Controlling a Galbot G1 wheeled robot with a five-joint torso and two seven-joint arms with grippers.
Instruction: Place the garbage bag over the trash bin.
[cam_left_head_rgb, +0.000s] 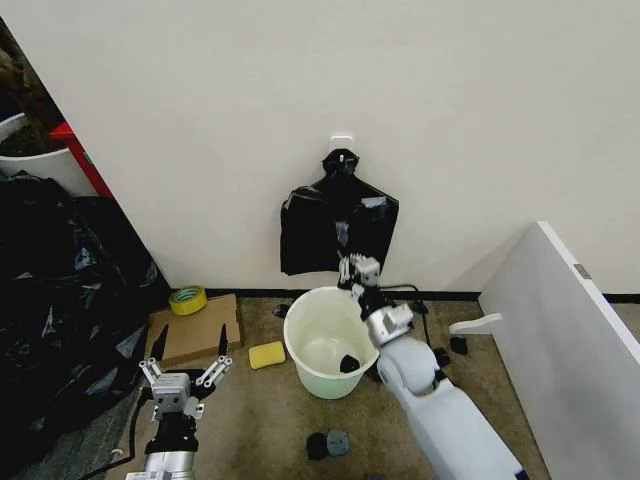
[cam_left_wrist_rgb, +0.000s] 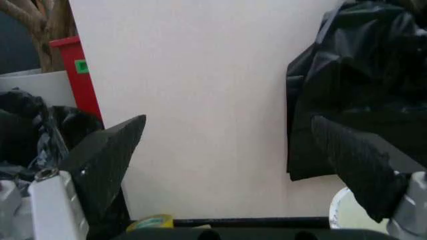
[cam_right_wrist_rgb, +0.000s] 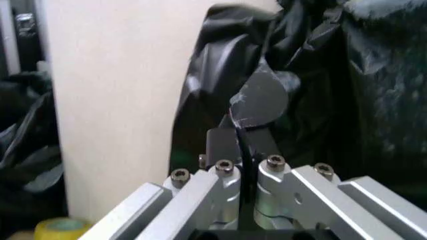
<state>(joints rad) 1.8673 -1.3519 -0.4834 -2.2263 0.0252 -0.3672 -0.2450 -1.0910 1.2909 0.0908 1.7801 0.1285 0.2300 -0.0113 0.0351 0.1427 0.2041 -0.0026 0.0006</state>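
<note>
A: Status? Where's the thin glossy black plastic garbage bag (cam_left_head_rgb: 338, 228)?

B: Hanging flat on the wall from a white hook (cam_left_head_rgb: 342, 143), centre of the head view, directly above the round white plastic trash bin (cam_left_head_rgb: 324, 340), which sits on the floor at lower centre.

A: Right end effector (cam_left_head_rgb: 355, 264)?

B: Raised at the bag's lower edge, above the far side of the bin rim. In the right wrist view its fingers (cam_right_wrist_rgb: 257, 102) are pressed together, and they look pinched on a fold of the black film. I'd call it a grip, a thin one.

A: Left end effector (cam_left_head_rgb: 186, 350)?

B: Low in the lower left of the head view, spread wide, holding nothing, near the brown cardboard sheet (cam_left_head_rgb: 198, 330) and yellow tape roll (cam_left_head_rgb: 187, 299). Well apart from the bin.

A: Advice for this step?

B: My read: lift the bag up off the hook before pulling away, or the film tears. Slow, steady pull; the film is slippery. Then the bag mouth needs opening, which calls for the left arm.
</note>
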